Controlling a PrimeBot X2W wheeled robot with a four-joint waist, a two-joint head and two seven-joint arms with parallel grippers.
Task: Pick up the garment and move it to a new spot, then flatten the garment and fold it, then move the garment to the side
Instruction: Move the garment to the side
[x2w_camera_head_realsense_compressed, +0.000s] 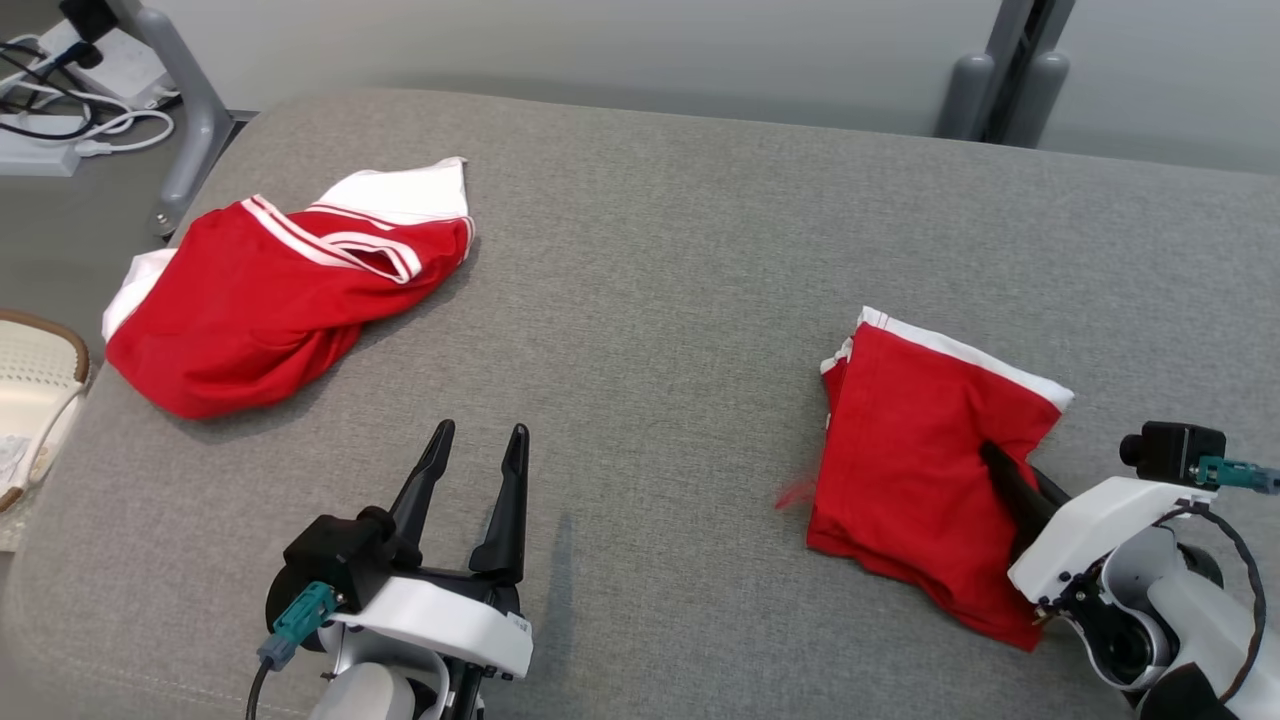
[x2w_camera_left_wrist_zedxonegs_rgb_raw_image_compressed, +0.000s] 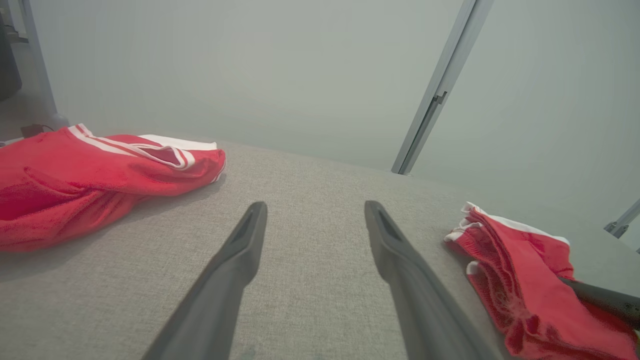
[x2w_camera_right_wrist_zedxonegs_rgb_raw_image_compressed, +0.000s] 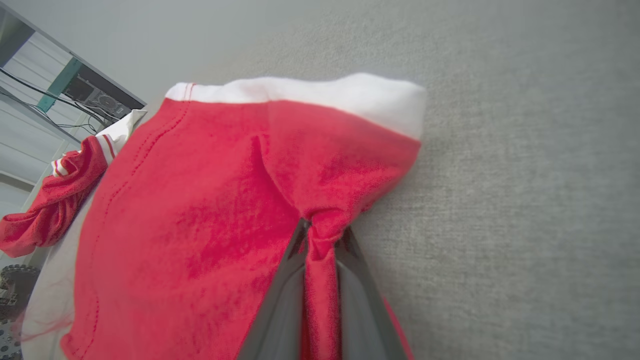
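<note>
We work on one broad grey fabric-covered surface (x2w_camera_head_realsense_compressed: 680, 250). Two red-and-white shirts lie on it, well apart: one crumpled red jersey shirt (x2w_camera_head_realsense_compressed: 250, 310) at far left, and the garment (x2w_camera_head_realsense_compressed: 910, 450), folded into a red rectangle with a white edge, at right. We judge folding complete. Accordingly, the right gripper (x2w_camera_right_wrist_zedxonegs_rgb_raw_image_compressed: 322, 240) is clenched on a pinched ridge of the garment's cloth, ready for the sideways move. The left gripper (x2w_camera_head_realsense_compressed: 480, 435) stands released, grasping nothing.

Left gripper (x2w_camera_head_realsense_compressed: 481, 428) hovers above the surface with fingers spread wide; right gripper (x2w_camera_head_realsense_compressed: 990, 452) is pinched tight on the garment (x2w_camera_head_realsense_compressed: 900, 450).
</note>
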